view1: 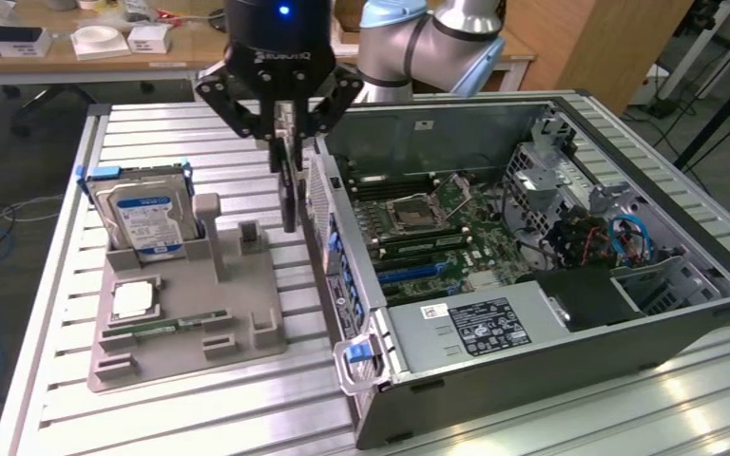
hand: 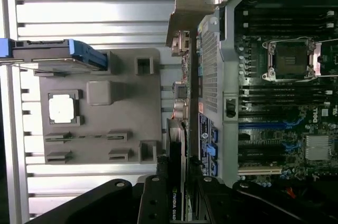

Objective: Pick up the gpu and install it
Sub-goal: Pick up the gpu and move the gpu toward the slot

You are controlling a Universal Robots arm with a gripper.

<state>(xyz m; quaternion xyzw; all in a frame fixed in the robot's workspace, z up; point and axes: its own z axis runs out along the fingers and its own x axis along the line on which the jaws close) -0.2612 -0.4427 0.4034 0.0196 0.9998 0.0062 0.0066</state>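
While the jaws are clamped on its upper edge, the gpu (view1: 289,185) hangs upright and edge-on over the counter (view1: 201,418). It is in the gap between the gray holder tray (view1: 244,294) and the open computer case (view1: 669,313). In the wrist view its silver end bracket (hand: 186,10) is just beside the perforated wall of the case. In the tray a hard drive (view1: 149,223) with a blue frame stands at the far corner, and a processor (view1: 133,301) lies flat near it. Inside the case the motherboard (view1: 448,237) lies uncovered.
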